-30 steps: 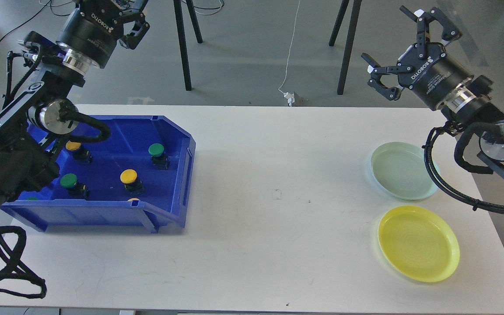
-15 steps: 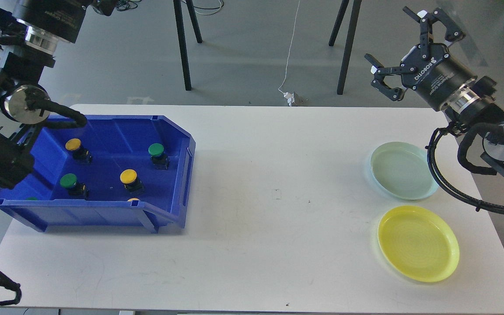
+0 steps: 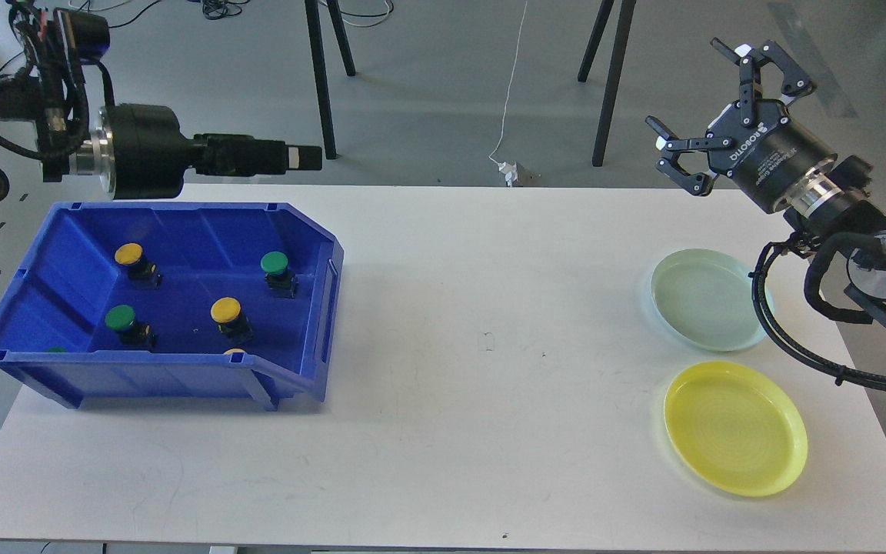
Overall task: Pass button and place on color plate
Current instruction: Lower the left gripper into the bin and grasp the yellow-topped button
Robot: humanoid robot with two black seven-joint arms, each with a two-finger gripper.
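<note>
A blue bin [image 3: 181, 368] at the left of the white table [image 3: 489, 369] holds several push buttons: yellow-capped ones [image 3: 129, 254] [image 3: 225, 310] and green-capped ones [image 3: 274, 263] [image 3: 120, 317]. Two more caps peek over the bin's front wall. A pale green plate [image 3: 708, 300] and a yellow plate [image 3: 735, 427] lie empty at the right. My left gripper [image 3: 301, 158] points right, slanting down, above the bin's back rim; it is seen edge-on, with nothing visibly in it. My right gripper [image 3: 703, 100] is open and empty, above the table's far right edge behind the green plate.
Black stand legs [image 3: 324, 85] and a white cable with a plug [image 3: 511, 171] are on the floor behind the table. My right arm's cable loop [image 3: 766, 308] hangs over the green plate's right rim.
My left arm has swung down toward the bin's back rim, and its gripper now points right, slanting down. The right gripper has shifted only slightly. Buttons and plates have not moved.
</note>
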